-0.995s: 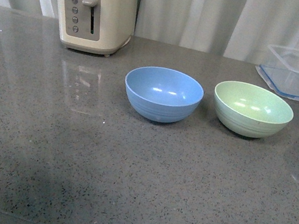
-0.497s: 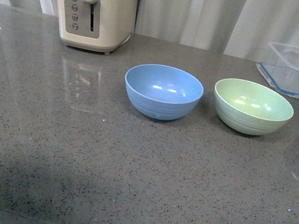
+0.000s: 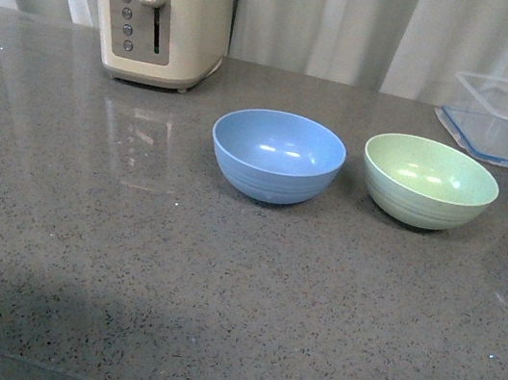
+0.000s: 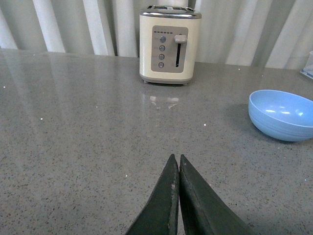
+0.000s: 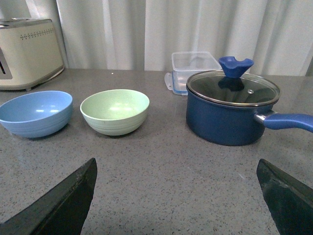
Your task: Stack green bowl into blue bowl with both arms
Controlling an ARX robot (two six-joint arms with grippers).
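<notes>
The blue bowl (image 3: 277, 156) stands upright on the grey counter, and the green bowl (image 3: 429, 183) stands just to its right, a small gap between them. Both are empty. Neither arm shows in the front view. In the left wrist view my left gripper (image 4: 176, 157) is shut with nothing in it, low over bare counter, and the blue bowl (image 4: 282, 114) lies well ahead and off to one side. In the right wrist view my right gripper (image 5: 177, 169) is wide open, with the green bowl (image 5: 115, 111) and blue bowl (image 5: 35, 113) some way ahead of it.
A cream toaster (image 3: 159, 10) stands at the back left. A clear plastic container (image 3: 506, 122) sits at the back right. A dark blue lidded pot (image 5: 231, 106) with a long handle stands right of the green bowl, close to it.
The front view looks the same as one second ago. The bowls keep their places relative to each other.
</notes>
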